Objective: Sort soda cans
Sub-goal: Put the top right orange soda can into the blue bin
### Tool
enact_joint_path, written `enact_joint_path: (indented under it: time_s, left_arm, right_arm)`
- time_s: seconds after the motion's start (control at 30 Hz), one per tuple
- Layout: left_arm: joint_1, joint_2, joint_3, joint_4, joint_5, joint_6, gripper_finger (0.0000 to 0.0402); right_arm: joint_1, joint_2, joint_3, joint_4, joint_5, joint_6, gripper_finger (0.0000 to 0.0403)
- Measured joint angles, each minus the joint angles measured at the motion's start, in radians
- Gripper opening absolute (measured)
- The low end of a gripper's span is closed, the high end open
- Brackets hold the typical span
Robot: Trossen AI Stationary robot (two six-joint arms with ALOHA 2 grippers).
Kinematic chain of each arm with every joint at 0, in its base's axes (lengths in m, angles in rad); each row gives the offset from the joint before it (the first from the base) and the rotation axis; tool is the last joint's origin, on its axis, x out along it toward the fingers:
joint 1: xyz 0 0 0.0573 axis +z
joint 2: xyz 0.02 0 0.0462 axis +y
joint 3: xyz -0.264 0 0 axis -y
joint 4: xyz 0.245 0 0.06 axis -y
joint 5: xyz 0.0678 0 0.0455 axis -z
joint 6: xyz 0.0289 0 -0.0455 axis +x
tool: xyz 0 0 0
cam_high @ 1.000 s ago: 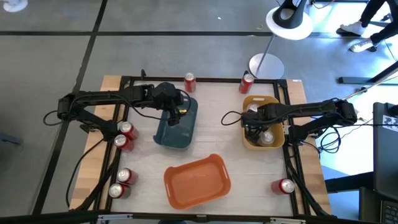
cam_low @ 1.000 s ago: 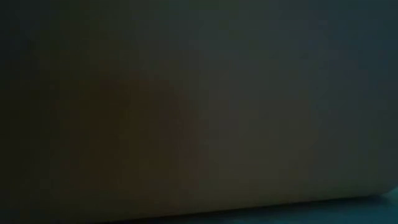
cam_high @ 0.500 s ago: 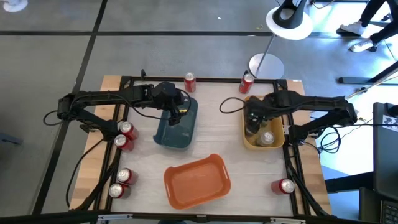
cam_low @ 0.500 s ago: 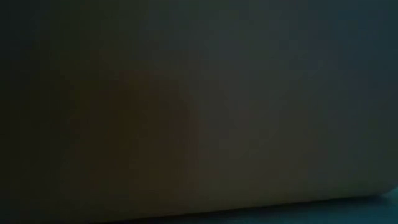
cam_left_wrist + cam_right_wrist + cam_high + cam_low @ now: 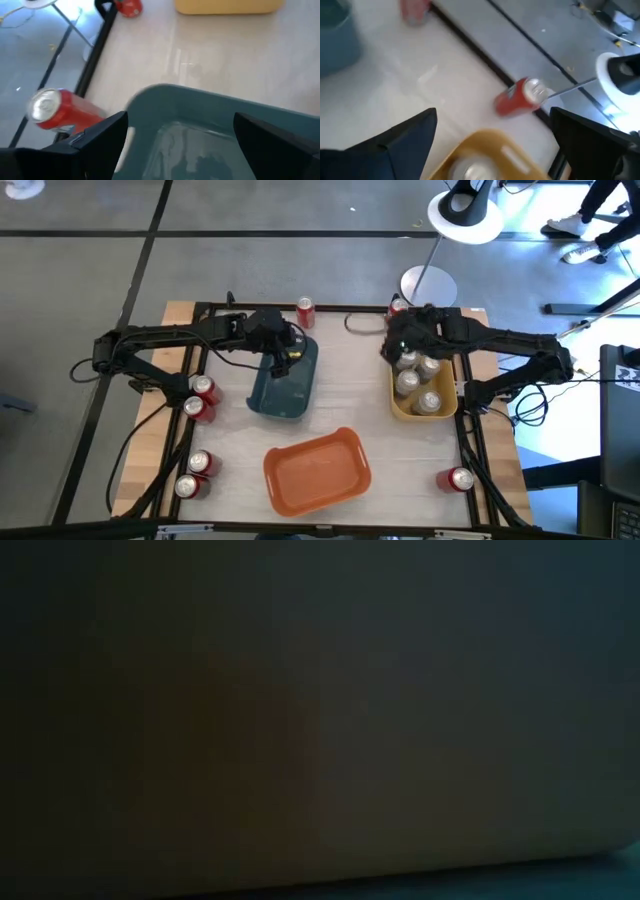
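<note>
Several red soda cans stand upright on the table. One is at the far edge, one at the far right, two pairs stand on the left, and one is near right. Silver-grey cans lie inside the yellow bin. My left gripper hovers open over the far end of the blue-grey bin. My right gripper is open above the yellow bin's far end, facing a red can.
An orange bin sits near the middle of the table's near side. Black frame rails run along the table's edges. A lamp stand stands beyond the far edge. The low view is dark and shows nothing.
My right gripper has risen out of the yellow bin and moved toward the table's far edge, uncovering more silver cans in the bin. My left gripper has kept still over the blue-grey bin.
</note>
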Motion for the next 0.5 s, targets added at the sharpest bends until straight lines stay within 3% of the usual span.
enact_joint_path:
  time_s: [0.17,0.37,0.5]
  left_arm:
    - [0.065,0.0,0.0,0.063,-0.002,0.043,0.0351]
    - [0.161,0.0,0.0,0.088,-0.002,0.018,0.0351]
    - [0.21,0.0,0.0,0.098,-0.002,-0.015,0.0351]
  right_arm:
    - [-0.173,0.0,0.0,0.149,-0.032,-0.147,0.0386]
    - [-0.44,0.0,0.0,0.271,-0.281,-0.215,0.0386]
    - [-0.56,0.0,-0.002,0.262,-0.328,-0.197,0.0386]
